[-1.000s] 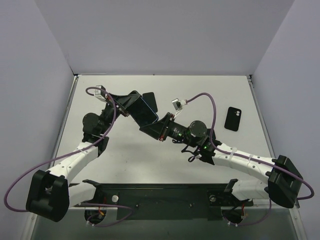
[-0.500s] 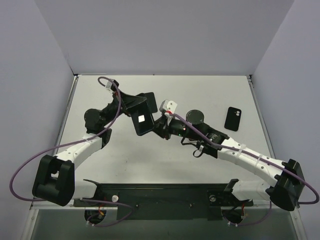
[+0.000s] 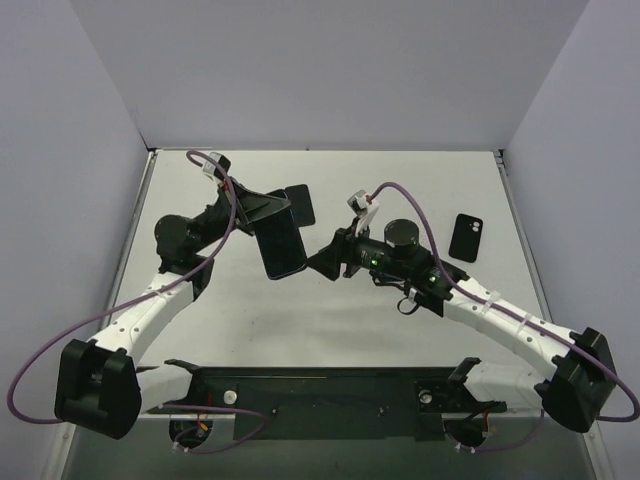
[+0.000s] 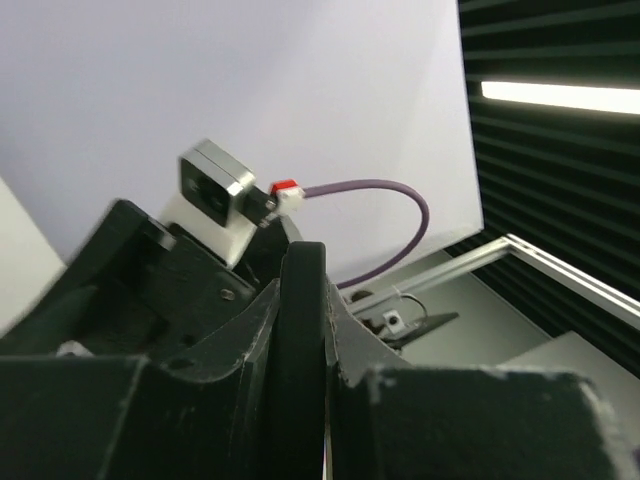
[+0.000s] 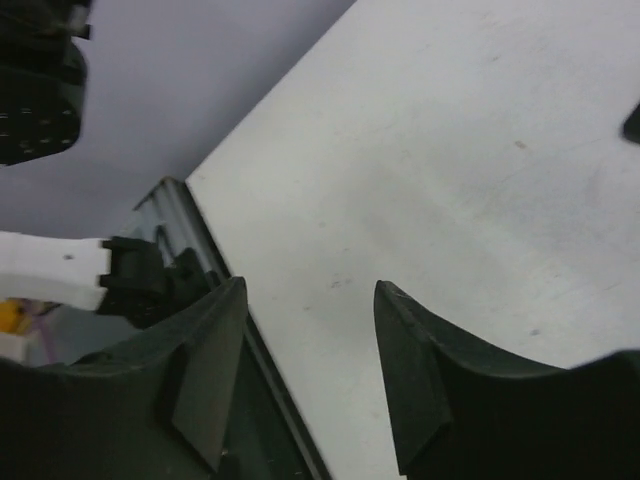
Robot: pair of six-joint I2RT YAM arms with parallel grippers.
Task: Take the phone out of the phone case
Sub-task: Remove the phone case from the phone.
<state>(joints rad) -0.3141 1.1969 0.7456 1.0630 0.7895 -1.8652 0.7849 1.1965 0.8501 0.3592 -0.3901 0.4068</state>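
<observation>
My left gripper (image 3: 268,213) is shut on the upper end of the phone (image 3: 283,243), a dark slab held tilted above the middle of the table. In the left wrist view the phone (image 4: 303,270) shows edge-on, pinched between my left gripper's (image 4: 300,312) two fingers. My right gripper (image 3: 324,262) sits just right of the phone's lower end, apart from it. In the right wrist view the right gripper (image 5: 310,292) is open, with only bare table between its fingers. The black phone case (image 3: 466,237), with a camera cutout, lies flat at the right of the table.
A dark flat rectangle (image 3: 300,204) lies on the table just behind the held phone. Purple cables loop over both arms. The white table (image 3: 420,180) is walled on three sides, and a black rail (image 3: 330,385) runs along its near edge.
My right gripper has opened, let go of the phone's lower end and drawn back to the right. My left gripper still holds the phone, which has swung to face more upward.
</observation>
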